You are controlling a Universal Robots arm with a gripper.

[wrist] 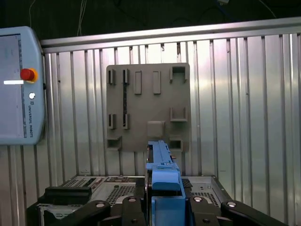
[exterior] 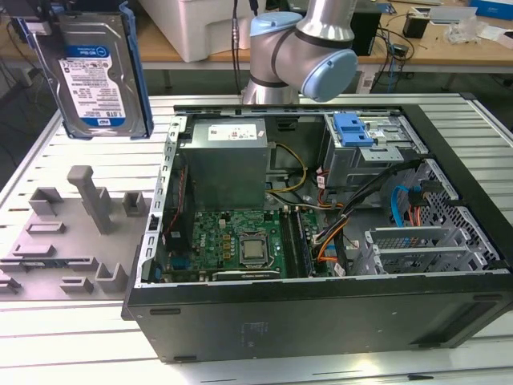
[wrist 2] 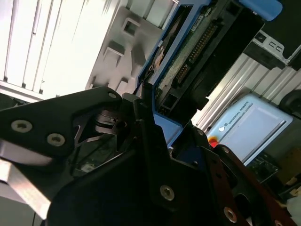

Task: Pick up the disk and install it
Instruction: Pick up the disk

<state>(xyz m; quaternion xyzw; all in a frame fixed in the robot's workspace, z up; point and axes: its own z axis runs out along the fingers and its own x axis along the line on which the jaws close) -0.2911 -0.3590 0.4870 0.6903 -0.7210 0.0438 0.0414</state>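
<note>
Jaws clamped on disk (exterior: 94,36), blue-and-white label (exterior: 90,92) showing, aloft near grey fixture plate (exterior: 80,242)

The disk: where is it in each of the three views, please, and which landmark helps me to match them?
Exterior view: the disk hangs in the air at the exterior view's upper left, with the grey fixture plate below it in the picture.
Second wrist view: its circuit-board side rises from the gripper, beside the plate.
First wrist view: seen edge-on, in front of the plate.
Shared landmark: the grey fixture plate.
</note>
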